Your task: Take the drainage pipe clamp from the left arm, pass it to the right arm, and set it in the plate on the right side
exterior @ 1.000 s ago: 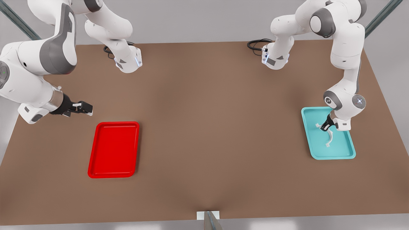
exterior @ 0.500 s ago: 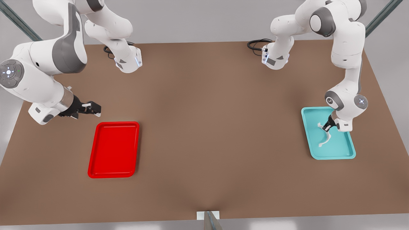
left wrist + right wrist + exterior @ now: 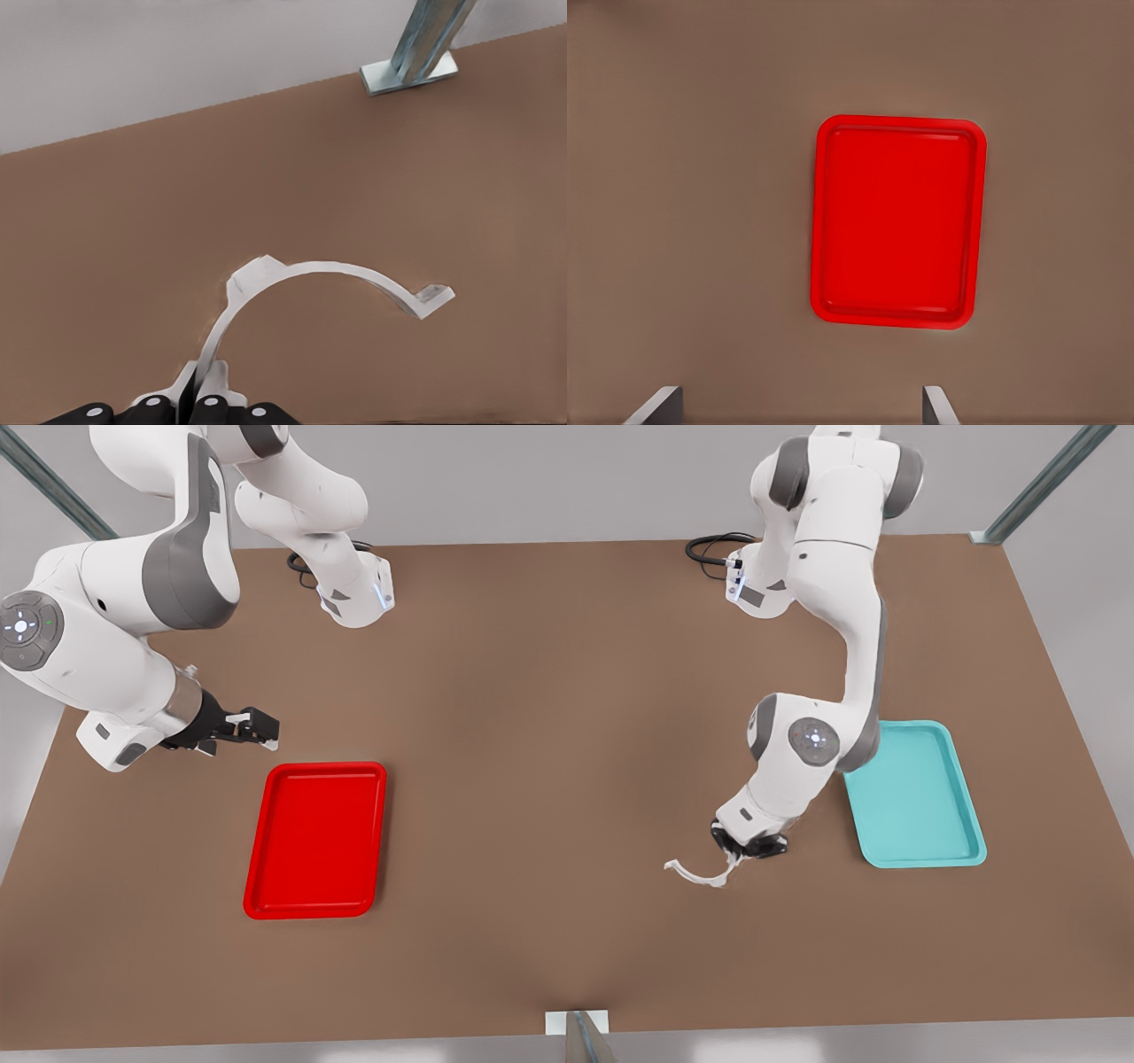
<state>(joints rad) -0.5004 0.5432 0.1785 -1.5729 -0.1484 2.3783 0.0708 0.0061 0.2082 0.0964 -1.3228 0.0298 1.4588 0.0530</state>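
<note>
Pinching drainage pipe clamp (image 3: 697, 874) by 1 end, left gripper (image 3: 742, 852) should stay level approaching spread right gripper (image 3: 263, 730) near plate (image 3: 381, 841).

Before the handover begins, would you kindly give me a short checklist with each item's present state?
1. Left claw shut on the thin white plastic pipe clamp: ok.
2. Clamp out of the cyan rectangular tray: ok.
3. Right claw open to receive: ok; its fingers stand apart.
4. Red rectangular tray free: ok.
5. Claws within handover reach: not ok, far apart.
</note>
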